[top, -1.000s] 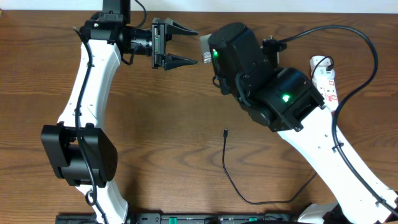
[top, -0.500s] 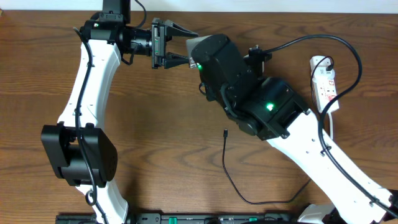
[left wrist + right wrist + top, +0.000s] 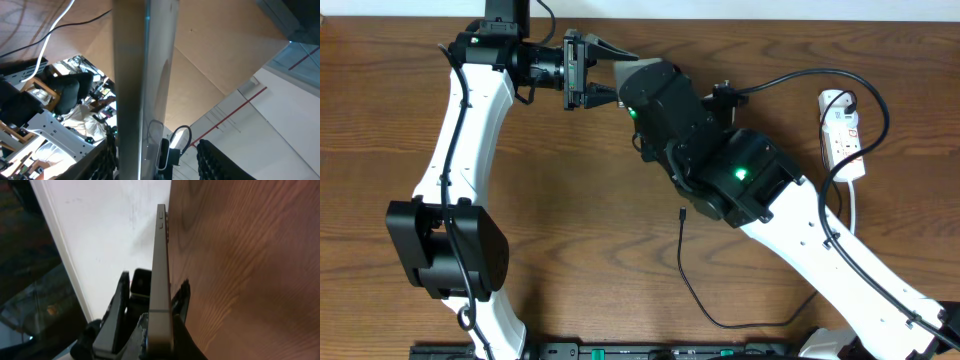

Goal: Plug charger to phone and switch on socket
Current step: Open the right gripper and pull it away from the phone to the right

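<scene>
**Passing the phone from one tool to the other**

The right tool (image 3: 161, 337) is pinching the thin, flat, brownish-grey phone (image 3: 161, 270) tight. It is holding the phone up on its edge, above the far side of the brown wooden desk (image 3: 570, 220).

The left tool (image 3: 616, 76) is reaching in from the other side. Its two black fingers (image 3: 209, 155) are sitting on both sides of the phone with a gap showing, so this tool is open and not gripping yet.

The thin black charger cable (image 3: 680, 262) is lying loose on the desk, well apart from the phone. Its tiny black tip (image 3: 682, 212) is pointing toward the arms. The long white power strip (image 3: 845, 135) is resting near the right edge.

It looks like the left tool is getting ready to take the phone. To do this well:
- It should squeeze the two flat faces, not the thin edges.
- It should be staying off the little side buttons.
- The right tool should be letting go only when the left grip is firm.
- The end with the charging hole should be staying clear. I cannot tell which end that is.
</scene>
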`<act>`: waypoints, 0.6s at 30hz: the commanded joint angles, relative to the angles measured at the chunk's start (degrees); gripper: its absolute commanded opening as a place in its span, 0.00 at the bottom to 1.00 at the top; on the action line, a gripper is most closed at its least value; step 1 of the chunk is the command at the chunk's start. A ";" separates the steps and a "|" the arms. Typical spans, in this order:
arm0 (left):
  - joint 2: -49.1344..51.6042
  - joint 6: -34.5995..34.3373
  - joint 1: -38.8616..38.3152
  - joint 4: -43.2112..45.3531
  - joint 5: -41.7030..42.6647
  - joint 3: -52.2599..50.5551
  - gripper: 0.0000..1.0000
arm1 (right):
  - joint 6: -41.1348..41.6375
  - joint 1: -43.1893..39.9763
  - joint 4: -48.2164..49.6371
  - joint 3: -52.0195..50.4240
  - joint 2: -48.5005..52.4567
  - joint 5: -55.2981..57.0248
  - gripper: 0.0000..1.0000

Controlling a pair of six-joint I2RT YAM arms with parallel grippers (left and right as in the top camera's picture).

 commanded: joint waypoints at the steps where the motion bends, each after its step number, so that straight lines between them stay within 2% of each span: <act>1: -0.63 -0.50 -0.02 -0.15 1.44 0.63 0.49 | 0.57 0.63 0.50 0.48 -1.01 2.58 0.01; 10: -0.63 -0.48 -0.02 -0.15 1.44 0.63 0.48 | 0.28 0.98 0.44 0.48 -1.03 1.86 0.01; 12: -0.63 -0.48 -0.02 -0.15 1.44 0.63 0.42 | 0.28 1.03 0.59 0.48 -1.03 1.70 0.01; 18: -0.63 -0.50 -0.02 -0.15 1.44 0.63 0.36 | 0.13 1.40 0.81 0.50 -1.03 1.68 0.01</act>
